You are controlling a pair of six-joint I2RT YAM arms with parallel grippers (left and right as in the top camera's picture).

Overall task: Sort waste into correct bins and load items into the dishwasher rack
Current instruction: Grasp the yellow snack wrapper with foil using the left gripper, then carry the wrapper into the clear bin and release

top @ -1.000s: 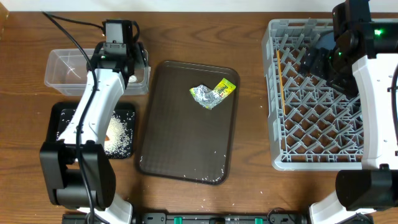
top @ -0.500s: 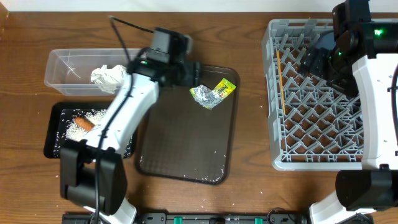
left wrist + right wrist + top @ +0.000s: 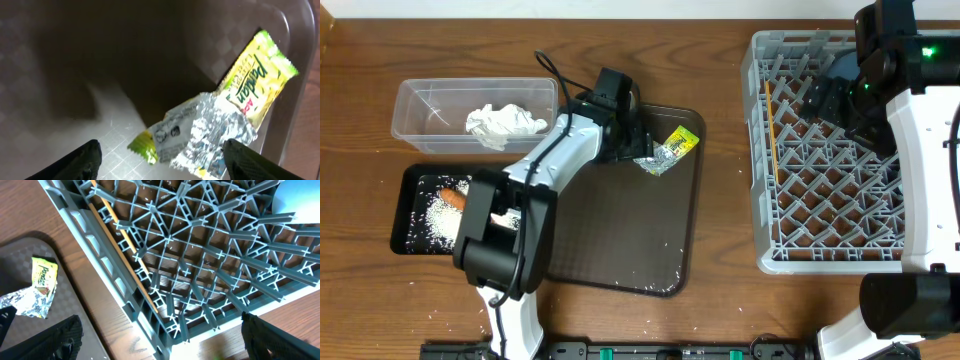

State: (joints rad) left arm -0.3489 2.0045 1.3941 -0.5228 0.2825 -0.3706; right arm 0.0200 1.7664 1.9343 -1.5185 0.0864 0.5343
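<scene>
The yellow-green wrapper (image 3: 667, 149) lies crumpled on the brown serving tray (image 3: 620, 230). My left gripper (image 3: 638, 141) is open just beside it. In the left wrist view the wrapper (image 3: 225, 120) lies between and just ahead of the open fingers (image 3: 162, 165), untouched. The white tissue (image 3: 504, 122) lies in the clear tub (image 3: 420, 100). The carrot (image 3: 451, 197) and rice (image 3: 432, 212) lie in the black tray (image 3: 405, 238). My right gripper (image 3: 825, 97) hangs open and empty over the grey rack (image 3: 756, 200), where the chopsticks (image 3: 770, 125) lie along the left wall. Plate and cup are hidden.
A few rice grains (image 3: 665, 288) sit at the serving tray's near edge. The right wrist view shows the rack lattice (image 3: 200, 280), the chopsticks (image 3: 125, 245), a pale blue surface (image 3: 300, 200) at its top right, and the wrapper (image 3: 42, 287) far left.
My left arm swung from the clear tub across to the wrapper on the serving tray. The tissue now lies in the tub. The right arm has not moved.
</scene>
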